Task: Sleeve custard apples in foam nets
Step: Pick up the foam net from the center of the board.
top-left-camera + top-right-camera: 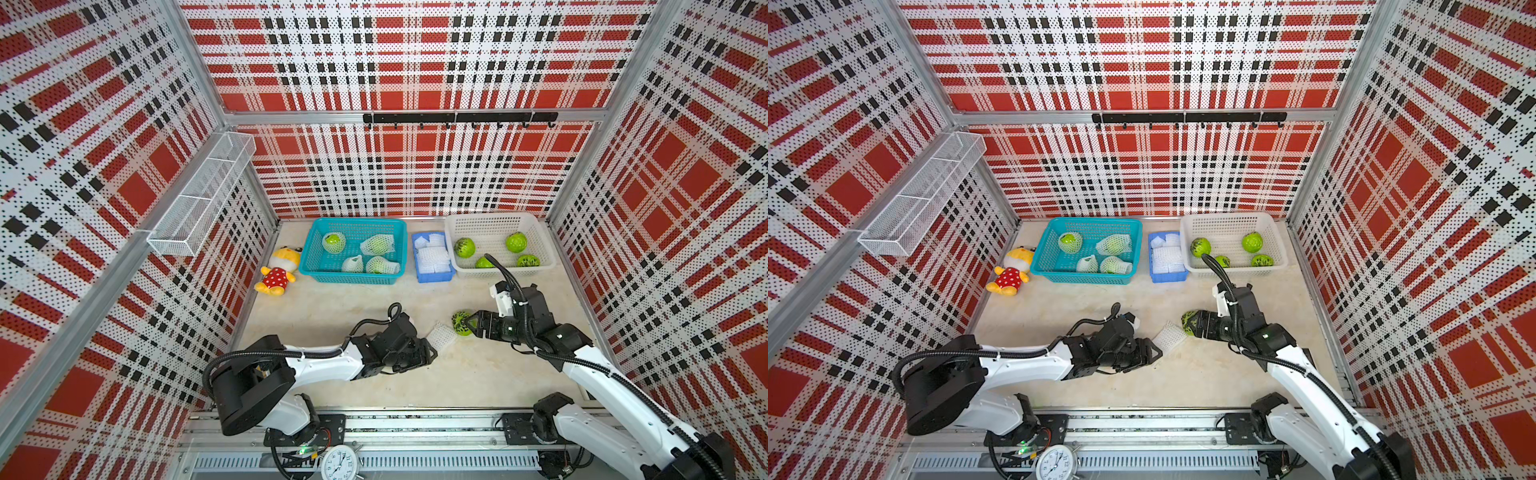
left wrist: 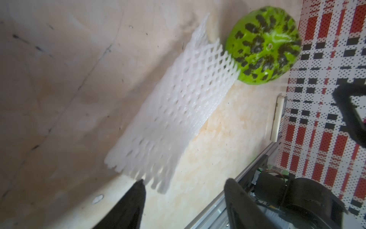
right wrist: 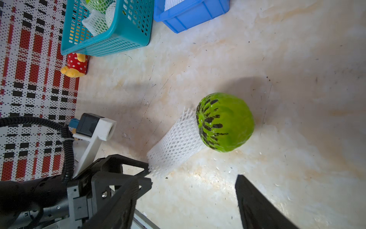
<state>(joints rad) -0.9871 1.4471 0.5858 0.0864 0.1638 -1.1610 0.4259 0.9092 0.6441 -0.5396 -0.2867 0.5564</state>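
Clock (image 1: pixel 340 463) dial numerals, seemingly Arabic.

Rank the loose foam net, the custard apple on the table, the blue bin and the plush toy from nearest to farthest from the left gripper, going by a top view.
From the left gripper, in a top view:
1. Foam net: right at the fingertips.
2. Custard apple: just beyond the net's far end.
3. Blue bin: at the back, centre.
4. Plush toy: back left corner.
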